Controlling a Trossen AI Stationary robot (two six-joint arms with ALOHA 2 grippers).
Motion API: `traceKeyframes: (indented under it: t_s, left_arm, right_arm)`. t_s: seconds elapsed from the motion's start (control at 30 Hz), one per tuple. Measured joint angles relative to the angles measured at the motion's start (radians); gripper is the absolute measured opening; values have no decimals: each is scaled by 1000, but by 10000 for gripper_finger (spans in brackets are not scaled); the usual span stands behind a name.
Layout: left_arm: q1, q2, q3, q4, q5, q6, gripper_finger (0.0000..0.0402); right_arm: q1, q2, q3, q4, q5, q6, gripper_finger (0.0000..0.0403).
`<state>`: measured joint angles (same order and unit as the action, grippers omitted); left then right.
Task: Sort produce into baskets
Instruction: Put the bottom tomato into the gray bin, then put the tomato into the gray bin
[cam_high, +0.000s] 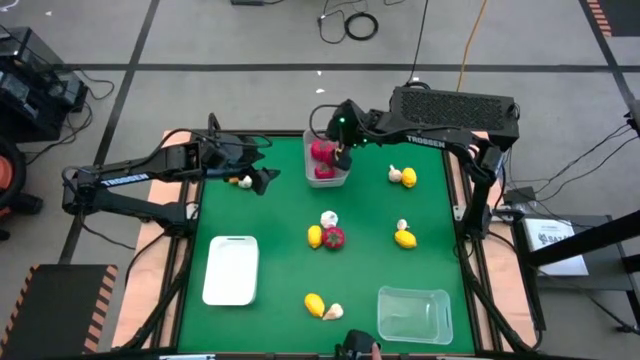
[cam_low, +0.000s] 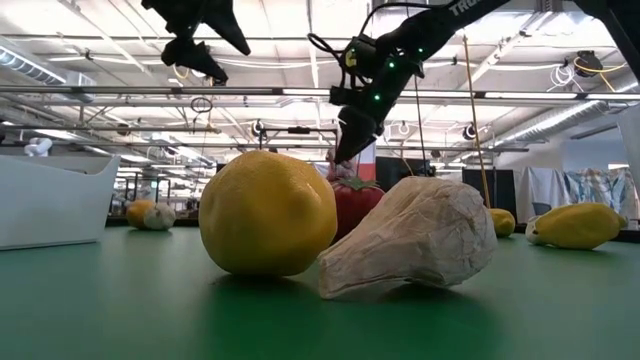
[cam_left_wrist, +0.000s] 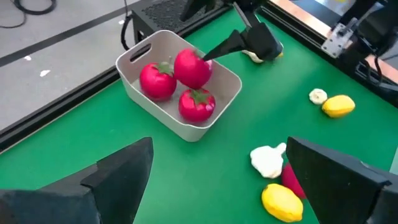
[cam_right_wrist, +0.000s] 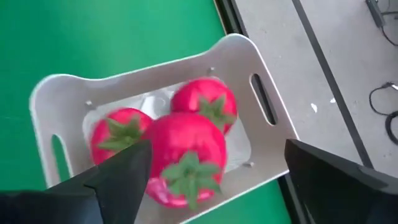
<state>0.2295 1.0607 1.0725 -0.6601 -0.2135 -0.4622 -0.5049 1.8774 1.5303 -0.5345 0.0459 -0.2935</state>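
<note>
The grey-white bin (cam_high: 325, 160) at the table's far middle holds three red round pieces (cam_right_wrist: 186, 155) with green tops. My right gripper (cam_right_wrist: 217, 146) hangs open just above the bin, its fingers either side of the topmost red piece (cam_left_wrist: 191, 67). My left gripper (cam_high: 262, 180) is open in the air at the far left, beside a small garlic and lemon (cam_high: 243, 181). Lemons, garlic bulbs and one red piece (cam_high: 333, 237) lie loose on the green table. The white tray (cam_high: 231, 270) and the clear tub (cam_high: 413, 313) sit near the front. My right gripper stands open around the topmost red piece, which sits on the other two in the bin. One finger (cam_left_wrist: 216, 51) shows right against that piece's side (cam_left_wrist: 204, 59). I cannot tell whether it touches.
Loose pairs of lemon and garlic lie at the far right (cam_high: 402, 176), the mid right (cam_high: 404, 235) and the near middle (cam_high: 320, 305). That near pair fills the low view's foreground as a lemon (cam_low: 268, 212) and a garlic (cam_low: 410, 250). A garlic (cam_high: 328, 218) and a lemon (cam_high: 315, 236) lie at the centre.
</note>
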Motion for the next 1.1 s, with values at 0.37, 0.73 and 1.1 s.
traceKeyframes:
  t_s: [0.37, 0.73, 1.1]
  left_arm:
    - [0, 0, 0, -4, -31, -1, 374]
    - [0, 0, 0, -52, 24, 136, 374]
    - [0, 0, 0, -268, 64, 297, 374]
  right_arm:
    - [24, -7, 0, -78, 4, 16, 356]
    - [167, -92, 0, -251, -1, 146, 357]
    - [386, -105, 0, -454, -114, 583, 357]
